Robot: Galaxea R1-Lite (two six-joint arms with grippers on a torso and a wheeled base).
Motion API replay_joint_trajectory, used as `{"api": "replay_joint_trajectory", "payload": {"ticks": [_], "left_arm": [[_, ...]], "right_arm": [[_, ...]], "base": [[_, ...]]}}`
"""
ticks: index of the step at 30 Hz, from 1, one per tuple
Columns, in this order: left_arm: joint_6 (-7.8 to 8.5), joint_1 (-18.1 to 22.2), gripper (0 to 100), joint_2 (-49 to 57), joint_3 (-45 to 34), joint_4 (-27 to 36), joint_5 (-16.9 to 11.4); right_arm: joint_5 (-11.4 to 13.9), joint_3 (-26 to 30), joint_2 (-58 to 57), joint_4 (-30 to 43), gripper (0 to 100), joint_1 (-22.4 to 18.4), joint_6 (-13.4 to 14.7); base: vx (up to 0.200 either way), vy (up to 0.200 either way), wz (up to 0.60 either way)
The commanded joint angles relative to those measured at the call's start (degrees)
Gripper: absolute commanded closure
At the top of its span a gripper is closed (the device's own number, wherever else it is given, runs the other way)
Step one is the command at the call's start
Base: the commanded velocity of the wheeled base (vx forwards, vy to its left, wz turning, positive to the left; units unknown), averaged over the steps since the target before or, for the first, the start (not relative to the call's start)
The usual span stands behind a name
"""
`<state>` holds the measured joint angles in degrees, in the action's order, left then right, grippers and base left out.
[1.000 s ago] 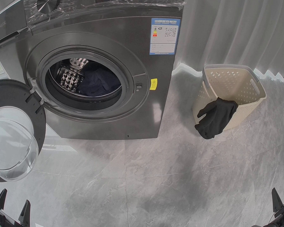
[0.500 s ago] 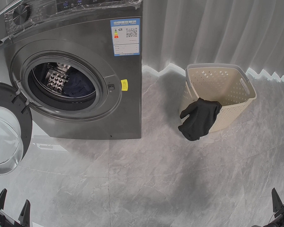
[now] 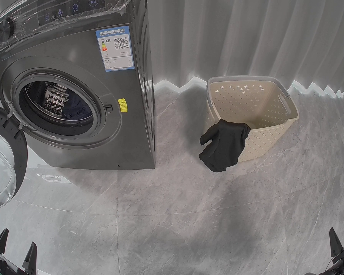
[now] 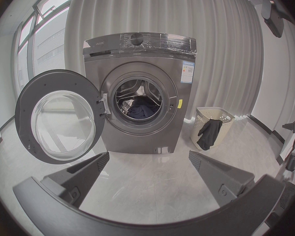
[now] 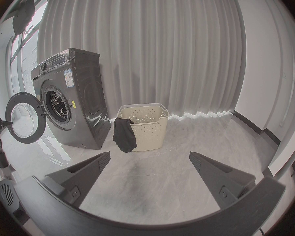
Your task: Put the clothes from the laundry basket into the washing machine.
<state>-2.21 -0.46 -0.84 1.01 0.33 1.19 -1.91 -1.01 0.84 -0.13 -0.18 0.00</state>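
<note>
Low at the bottom corners of the head view, the left gripper (image 3: 15, 247) sits at lower left and the right gripper (image 3: 343, 235) at lower right. Each has its fingers spread wide with nothing between them, and each keeps the same spot in the frame as a second ago.

Grey tiled floor (image 3: 179, 218) stretches ahead of them.

Right of centre, a black garment (image 3: 222, 145) hangs over the near rim of the cream basket (image 3: 269, 144). Part of it lies inside and the rest droops down the outer wall towards the floor, as before. The basket stands on the floor, to the right of the washer (image 3: 133, 96) and apart from it.

The washer fills the upper left. Its round door (image 3: 18, 149) is swung open at the left edge, and dark blue clothes (image 3: 75, 109) lie in the drum. A white curtain (image 3: 256, 31) runs along the top behind both.

Since a second ago the whole scene has slid left in the frame. The washer, then spread across the upper left and centre, now shows its side panel. The basket has shifted a little left, still right of centre. This is the camera swinging right, not a move of the things.
</note>
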Motion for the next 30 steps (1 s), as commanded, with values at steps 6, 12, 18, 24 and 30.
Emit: {"api": "replay_joint_trajectory", "payload": {"ticks": [6,12,18,24,30], "left_arm": [[0.10,0.02,0,0.84,-1.01,0.02,0.04],[-0.17,0.02,0,0.84,-1.01,0.02,-0.23],[0.01,0.02,0,0.84,-1.01,0.11,-0.23],[-0.08,0.02,0,0.84,-1.01,0.02,-0.23],[-0.08,0.02,0,0.84,-1.01,0.02,-0.23]], "right_arm": [[0.07,1.01,-0.40,0.05,0,0.01,-0.09],[0.16,1.01,-0.40,-0.04,0,0.01,-0.09],[0.16,1.01,-0.40,0.05,0,0.01,-0.09],[0.16,1.01,-0.49,0.05,0,0.09,-0.09],[0.16,1.01,-0.49,0.05,0,0.09,-0.09]], "base": [[0.200,0.000,0.00],[0.067,0.000,0.00],[0.000,-0.133,0.00],[0.000,-0.200,0.00],[0.000,-0.200,0.00]]}}
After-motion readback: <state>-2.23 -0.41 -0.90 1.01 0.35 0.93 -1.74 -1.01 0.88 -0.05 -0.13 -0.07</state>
